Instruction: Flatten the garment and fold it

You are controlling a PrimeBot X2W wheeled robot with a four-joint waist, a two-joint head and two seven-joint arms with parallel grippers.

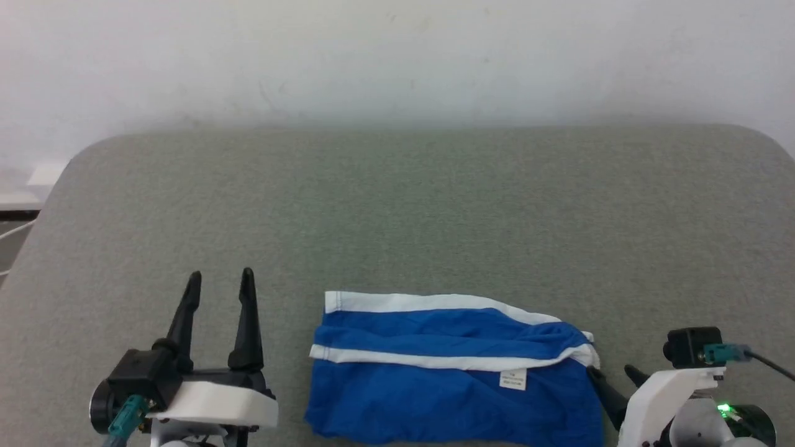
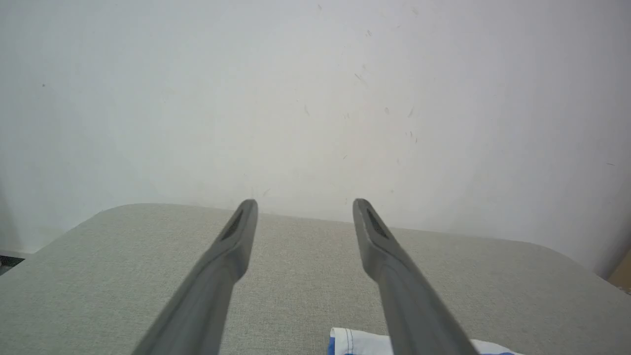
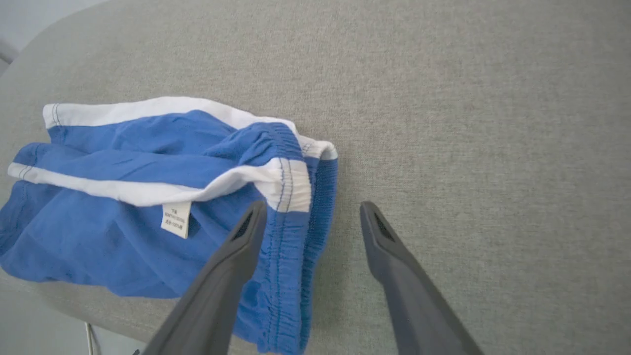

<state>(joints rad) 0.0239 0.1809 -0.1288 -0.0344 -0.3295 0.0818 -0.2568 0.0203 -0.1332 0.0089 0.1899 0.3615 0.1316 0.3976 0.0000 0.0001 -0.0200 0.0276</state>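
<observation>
**Blue shorts lying between 2 open grippers**

We see a pair of bright blue shorts (image 1: 453, 385) lying on a grey fabric-covered table (image 1: 397, 205), close to its near edge and in front of a pale wall (image 1: 397, 56). The shorts lie loosely flat with some wrinkles. Their long axis runs left to right across the head view, and 2 white stripes follow that line. The gathered elastic waistband points to the robot's right, and the leg openings point to its left. A small white label (image 1: 513, 379) shows near the waistband end.

The left gripper (image 1: 222, 273) is near the shorts' left end but clear of them. Its 2 fingers are spread apart with nothing between them.

The right gripper (image 1: 610, 371) is at the waistband end, also spread wide and gripping nothing. In its wrist view 1 finger lies over the waistband, the other over bare table. We cannot tell whether the finger over the waistband touches the cloth; the other does not.
</observation>
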